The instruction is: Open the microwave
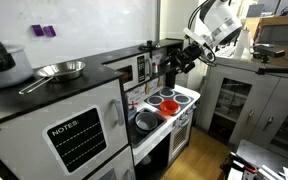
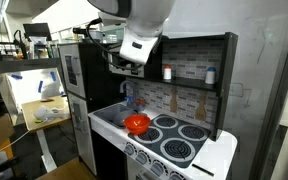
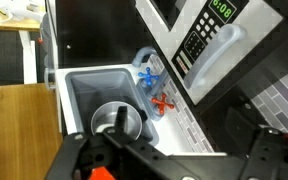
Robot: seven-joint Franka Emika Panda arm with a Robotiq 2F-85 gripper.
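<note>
From the wrist view, the microwave (image 3: 199, 40) sits above the sink (image 3: 74, 95) and off to its right. The frame edge cuts off its top. Its long axis runs on a diagonal, and its window and green display face up toward the camera. The door sits flush. The gripper (image 3: 174, 165) hangs over the stove, dark and partly cropped, with its jaws spread and nothing between them.

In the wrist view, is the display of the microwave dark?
No, the display of the microwave shows bright green digits above its button panel.
</note>
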